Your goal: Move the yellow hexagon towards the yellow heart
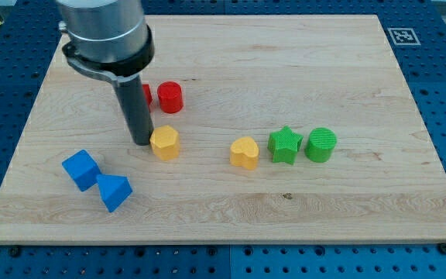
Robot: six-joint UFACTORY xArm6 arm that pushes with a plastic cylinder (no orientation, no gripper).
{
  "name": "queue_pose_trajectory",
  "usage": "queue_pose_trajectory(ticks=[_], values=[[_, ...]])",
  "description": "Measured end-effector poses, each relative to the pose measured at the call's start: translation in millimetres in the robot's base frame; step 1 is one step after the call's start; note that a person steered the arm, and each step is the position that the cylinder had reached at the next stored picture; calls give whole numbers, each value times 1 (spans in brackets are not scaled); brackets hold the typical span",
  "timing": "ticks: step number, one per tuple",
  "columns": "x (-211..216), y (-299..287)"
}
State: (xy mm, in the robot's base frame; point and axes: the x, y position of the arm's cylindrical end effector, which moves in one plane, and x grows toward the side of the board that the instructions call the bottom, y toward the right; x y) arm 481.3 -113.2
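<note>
The yellow hexagon (pixel 165 142) lies left of the board's middle. The yellow heart (pixel 245 153) lies to its right, with a gap of about two block widths between them. My tip (pixel 142 142) stands on the board right at the hexagon's left side, touching it or nearly so. The dark rod rises from there to the arm's grey body at the view's top left.
A red cylinder (pixel 169 97) sits above the hexagon, with another red block (pixel 146 96) partly hidden behind the rod. A green star (pixel 283 144) and a green cylinder (pixel 320 145) sit right of the heart. Two blue blocks (pixel 80 168) (pixel 114 191) lie at lower left.
</note>
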Motion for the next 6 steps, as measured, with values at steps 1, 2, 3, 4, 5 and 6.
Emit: queue_pose_trajectory(ticks=[1, 2, 3, 4, 5, 6], values=[[10, 17], [27, 20], [28, 20], [28, 23], [28, 27], [37, 27]])
